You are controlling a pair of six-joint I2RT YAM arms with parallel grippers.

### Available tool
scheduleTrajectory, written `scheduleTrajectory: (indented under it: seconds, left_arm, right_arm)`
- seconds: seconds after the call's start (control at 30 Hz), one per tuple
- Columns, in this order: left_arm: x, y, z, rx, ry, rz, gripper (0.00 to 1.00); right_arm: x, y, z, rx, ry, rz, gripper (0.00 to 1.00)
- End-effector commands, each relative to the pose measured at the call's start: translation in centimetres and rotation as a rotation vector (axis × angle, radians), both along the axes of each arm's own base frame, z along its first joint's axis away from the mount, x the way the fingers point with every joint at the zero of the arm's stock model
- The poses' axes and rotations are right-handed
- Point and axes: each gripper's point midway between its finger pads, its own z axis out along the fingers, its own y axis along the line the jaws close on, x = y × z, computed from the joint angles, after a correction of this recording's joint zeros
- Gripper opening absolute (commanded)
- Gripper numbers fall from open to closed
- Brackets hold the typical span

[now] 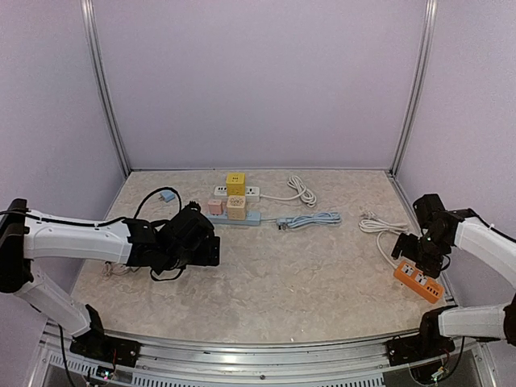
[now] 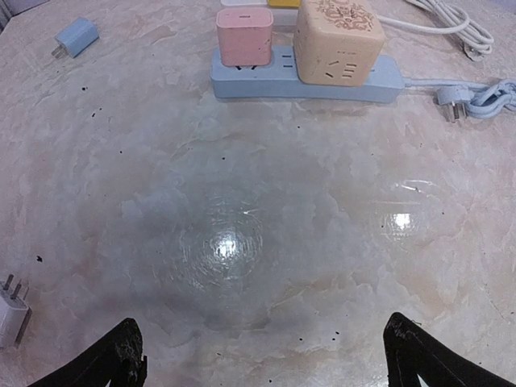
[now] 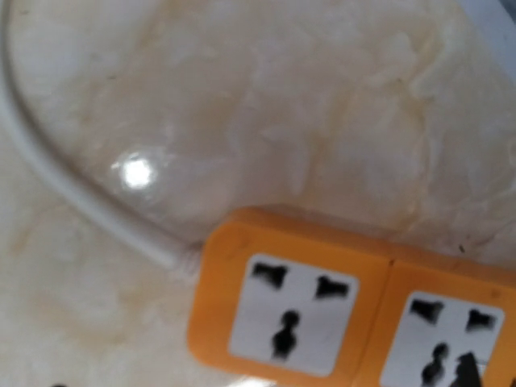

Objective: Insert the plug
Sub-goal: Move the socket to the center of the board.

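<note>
From above, the left claw (image 1: 208,246) hangs low over the left-centre of the table (image 1: 306,282), pointing toward the blue power strip (image 1: 239,218). That puts it within reach of the loose chargers. The right claw (image 1: 417,256) sits just over the orange power strip (image 1: 418,280) at the right edge, probably to steady it or line up with a socket. A yellow cube (image 1: 235,183) stands on a white strip (image 1: 236,193) at the back, with a coiled white cable (image 1: 302,191) and a bundled blue cable (image 1: 312,219) to its right.

The left wrist camera shows both fingers (image 2: 121,361) spread wide, with only bare tabletop between them. A small white charger (image 2: 11,310) lies at the lower left, prongs showing. It is the nearest loose plug, so likely the one to insert. A blue charger (image 2: 77,37) lies farther off at the upper left. Ahead, a pink adapter (image 2: 244,36) and a beige cube (image 2: 339,40) already fill part of the blue strip, leaving few free sockets there.

The right wrist camera looks straight down at the orange strip, whose two visible sockets are empty. Its white cord (image 3: 72,181) curves away to the left, clear of the sockets. The right claw's fingers barely show here. It is spread wide and holds nothing.
</note>
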Motion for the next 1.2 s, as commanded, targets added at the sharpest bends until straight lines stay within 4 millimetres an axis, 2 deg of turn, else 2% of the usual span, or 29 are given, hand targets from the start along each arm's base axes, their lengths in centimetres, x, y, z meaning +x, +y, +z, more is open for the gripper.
scheduleTrajectory:
  seconds: [0.0, 0.1, 0.23, 0.4, 0.5, 0.6, 0.77, 0.93, 1.17]
  left_arm:
    - [-0.6, 0.7, 0.0, -0.002, -0.015, 0.001, 0.99]
    - [-0.8, 1.0, -0.2, -0.004, -0.009, 0.007, 0.99]
    - [-0.9, 1.1, -0.5, 0.003, 0.002, 0.010, 0.99]
    - [-0.9, 1.1, -0.6, 0.009, 0.004, 0.014, 0.99]
    - [-0.8, 0.9, -0.7, 0.011, 0.009, 0.016, 0.99]
    - [-0.7, 0.7, -0.6, 0.015, 0.011, 0.014, 0.99]
    - [-0.5, 0.5, -0.1, 0.023, 0.006, 0.011, 0.99]
    - [-0.2, 0.2, -0.1, 0.023, 0.007, 0.007, 0.99]
    - [0.0, -0.9, -0.7, 0.022, 0.035, -0.003, 0.99]
  right_arm:
    - [0.7, -0.6, -1.2, 0.041, -0.040, -0.025, 1.00]
    - [1.5, -0.8, -1.4, 0.051, -0.076, -0.012, 1.00]
    - [2.2, -2.0, -1.8, 0.052, -0.080, -0.031, 1.00]
    - [2.1, -2.8, -2.8, 0.053, -0.053, -0.048, 1.00]
    - [1.9, -2.4, -3.5, 0.088, -0.051, -0.057, 1.00]
    - [1.5, -1.0, -4.5, 0.168, -0.045, -0.044, 1.00]
    - [0.5, 1.9, -4.9, 0.308, -0.074, 0.024, 1.00]
    - [-0.5, 4.5, -4.2, 0.373, -0.103, 0.097, 1.00]
    - [-0.7, 8.7, -2.7, 0.421, -0.130, 0.188, 1.00]
